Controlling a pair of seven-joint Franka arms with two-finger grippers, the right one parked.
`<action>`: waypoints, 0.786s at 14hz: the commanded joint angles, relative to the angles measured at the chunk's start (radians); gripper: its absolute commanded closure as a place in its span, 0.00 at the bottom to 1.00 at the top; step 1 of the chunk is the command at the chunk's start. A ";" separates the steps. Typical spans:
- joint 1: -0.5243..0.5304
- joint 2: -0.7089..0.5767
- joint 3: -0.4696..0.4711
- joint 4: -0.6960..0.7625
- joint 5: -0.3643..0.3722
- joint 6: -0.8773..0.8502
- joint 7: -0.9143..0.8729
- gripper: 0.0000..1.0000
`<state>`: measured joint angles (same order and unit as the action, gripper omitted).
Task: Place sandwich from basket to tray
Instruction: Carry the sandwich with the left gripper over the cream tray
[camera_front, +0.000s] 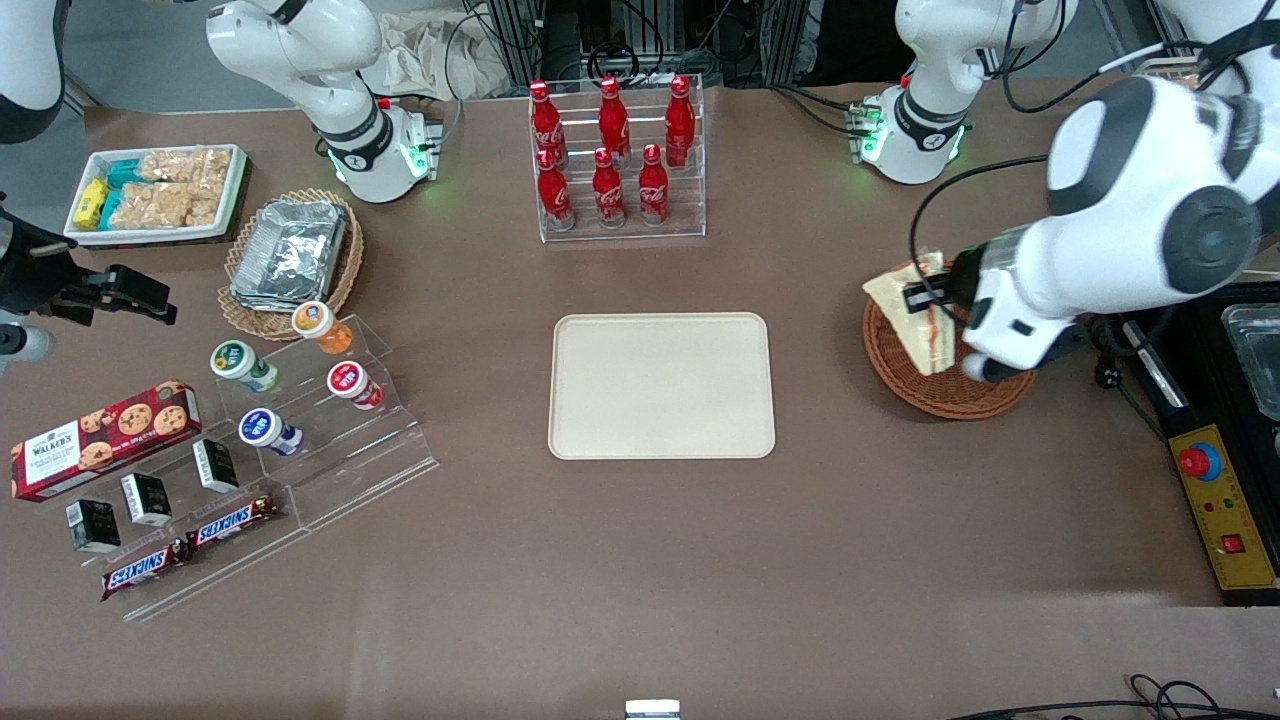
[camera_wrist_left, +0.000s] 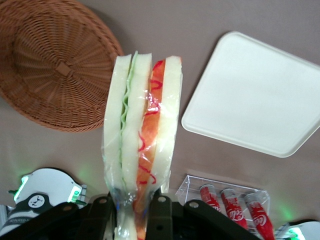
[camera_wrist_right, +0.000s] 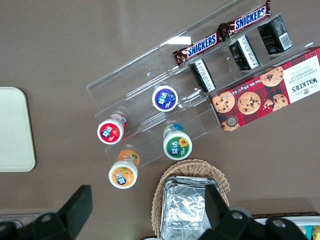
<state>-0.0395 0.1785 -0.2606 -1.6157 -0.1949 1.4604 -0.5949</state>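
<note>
Carrying step: sandwich lifted, not yet delivered.
Tray (camera_front: 661, 386) bare at frame centre; at right, gripper (camera_front: 932, 300) clamped on sandwich (camera_front: 915, 315), raised over basket (camera_front: 940, 375). Next: likely carry across to the tray, lower, then release.

A robotics lab, set up like a mock snack counter: white robot arm bases (camera_front: 385, 150) bolted to a brown table (camera_front: 640, 560), cables trailing near them, an emergency-stop box (camera_front: 1222, 515) at the working arm's end, and cola bottles (camera_front: 610, 150) in an acrylic rack.
</note>
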 joint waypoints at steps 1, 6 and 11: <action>-0.098 0.117 -0.006 0.114 0.041 -0.006 -0.008 0.74; -0.189 0.258 -0.006 0.126 0.045 0.135 0.001 0.75; -0.273 0.409 -0.006 0.126 0.115 0.273 0.003 0.75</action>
<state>-0.2891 0.5268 -0.2698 -1.5363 -0.1202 1.7193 -0.5958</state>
